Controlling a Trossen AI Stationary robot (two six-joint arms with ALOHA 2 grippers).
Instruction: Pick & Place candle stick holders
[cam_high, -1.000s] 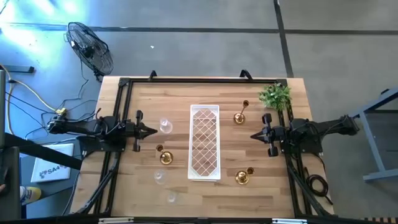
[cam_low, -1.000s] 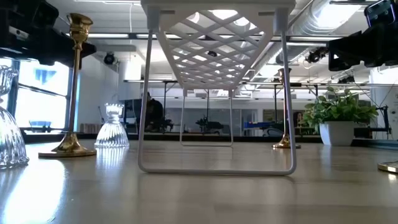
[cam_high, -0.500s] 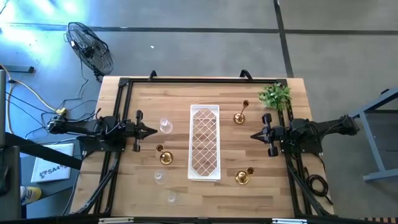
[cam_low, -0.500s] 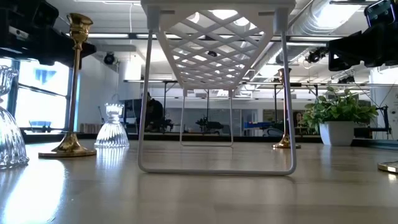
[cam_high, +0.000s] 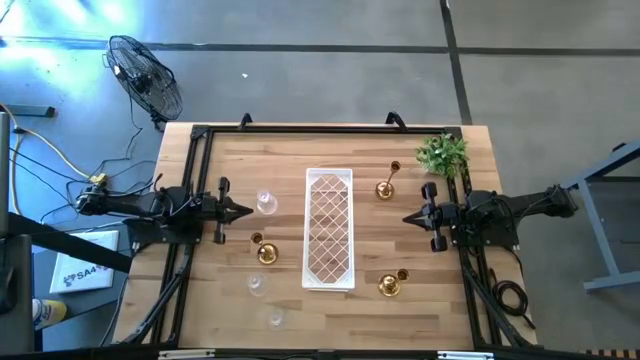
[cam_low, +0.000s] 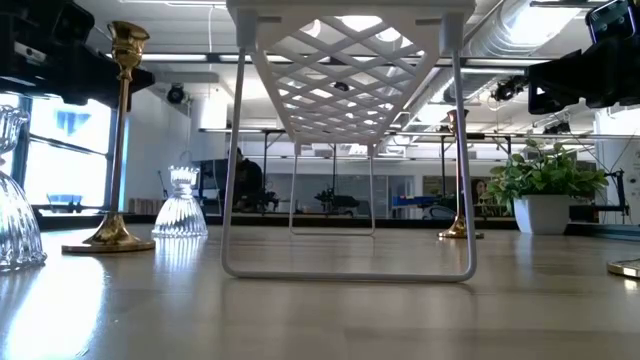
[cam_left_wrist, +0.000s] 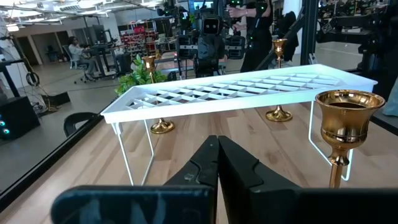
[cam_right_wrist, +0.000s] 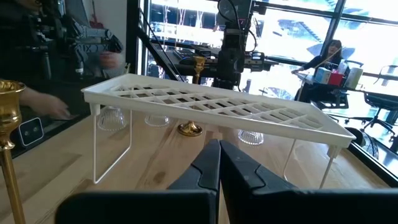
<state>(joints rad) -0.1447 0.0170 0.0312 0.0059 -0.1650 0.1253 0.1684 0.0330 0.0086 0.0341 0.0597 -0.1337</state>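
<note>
A robotics lab, probably: ceiling ducts (cam_low: 540, 30) at one o'clock, workbenches with other robot arms (cam_right_wrist: 233, 43) at twelve.

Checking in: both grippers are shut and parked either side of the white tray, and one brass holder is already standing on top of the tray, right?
Not quite. The white tray carries nothing; the high view shows its lattice bare. The brass holders stand on the table beside it. The left gripper and right gripper are indeed shut, either side of the tray.
</note>
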